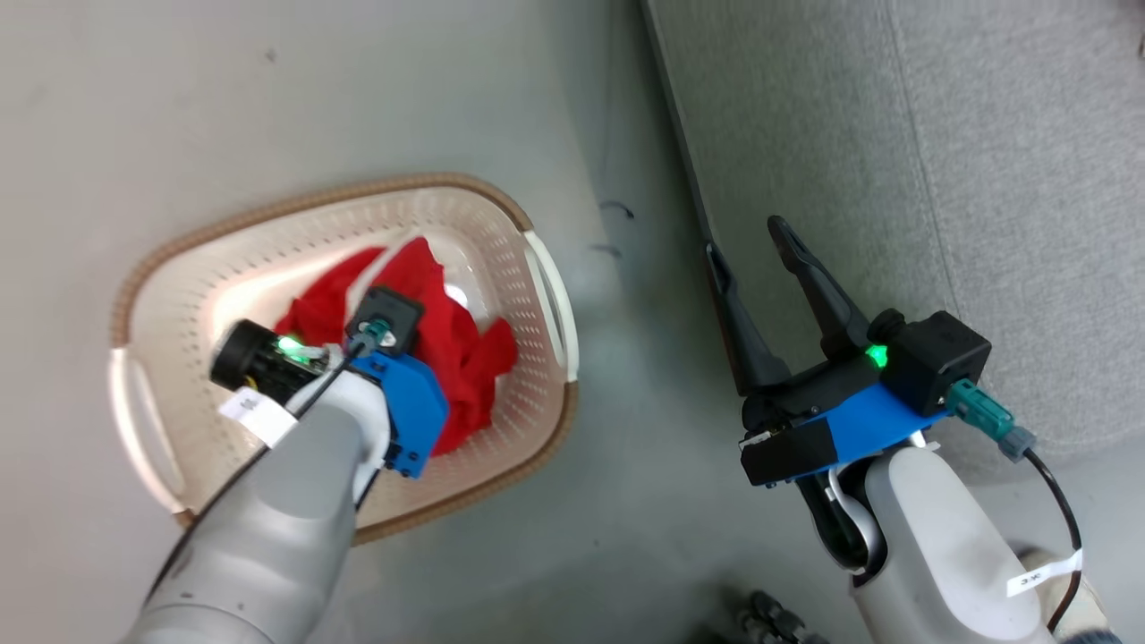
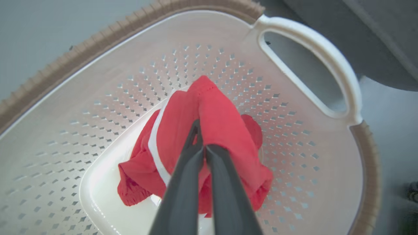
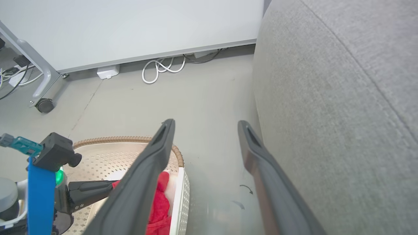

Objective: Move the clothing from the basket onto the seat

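The basket (image 1: 295, 201), cream with a brown rim, stands on the floor to my left. Red clothing (image 1: 465, 358) lies bunched in its bottom. In the left wrist view my left gripper (image 2: 198, 132) is shut, its two dark fingers pinching a raised fold of the clothing (image 2: 222, 120), which has a white stripe down one side. The perforated basket wall (image 2: 98, 107) rings the garment. My right gripper (image 1: 744, 237) hangs open and holds nothing, above the floor at the front edge of the seat (image 1: 984, 179). The right wrist view has that gripper (image 3: 205, 123) between the basket (image 3: 114, 139) and the seat (image 3: 343, 98).
Grey floor separates the basket from the sofa. Far off in the right wrist view, a white panel stands on a wheeled frame with a caster (image 3: 44, 106), and a coiled white cable (image 3: 163, 68) lies at its foot.
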Available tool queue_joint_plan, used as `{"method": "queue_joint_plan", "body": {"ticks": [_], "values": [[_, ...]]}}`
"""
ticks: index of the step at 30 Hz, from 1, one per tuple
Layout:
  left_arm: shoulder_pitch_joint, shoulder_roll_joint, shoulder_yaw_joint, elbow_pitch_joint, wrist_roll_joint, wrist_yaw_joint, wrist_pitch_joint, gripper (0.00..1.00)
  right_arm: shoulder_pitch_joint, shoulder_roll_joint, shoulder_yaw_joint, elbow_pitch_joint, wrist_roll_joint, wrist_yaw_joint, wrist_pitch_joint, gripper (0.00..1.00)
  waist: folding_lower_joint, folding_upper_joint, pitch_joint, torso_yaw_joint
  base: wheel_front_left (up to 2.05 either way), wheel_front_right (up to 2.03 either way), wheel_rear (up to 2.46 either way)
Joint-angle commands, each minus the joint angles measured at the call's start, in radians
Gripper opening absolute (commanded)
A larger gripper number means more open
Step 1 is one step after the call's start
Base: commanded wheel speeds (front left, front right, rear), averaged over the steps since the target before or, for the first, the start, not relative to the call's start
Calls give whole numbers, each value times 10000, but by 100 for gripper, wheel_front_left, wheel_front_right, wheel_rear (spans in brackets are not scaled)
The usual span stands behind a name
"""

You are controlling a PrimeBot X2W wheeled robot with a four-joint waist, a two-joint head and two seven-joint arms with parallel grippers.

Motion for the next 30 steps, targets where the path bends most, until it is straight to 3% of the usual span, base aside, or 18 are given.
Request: {"method": "queue_joint_plan", "body": {"ticks": [1, 15, 30], "values": [[101, -96, 6, -56, -51, -44, -138, 0, 3, 2, -56, 60, -91, 5, -40, 100, 0, 0, -655, 422, 0, 0, 0], [1326, -532, -344, -1123, -870, -214, -958, 0, 968, -4, -390, 1188, -625, 5, -12, 100, 0, 0, -3890, 1515, 0, 0, 0], [1330, -557, -1423, -3703, -2340, -215, -905, 0, 2093, -3, -777, 1298, -868, 5, 527, 100, 0, 0, -5989, 2329, 0, 0, 0]]}}
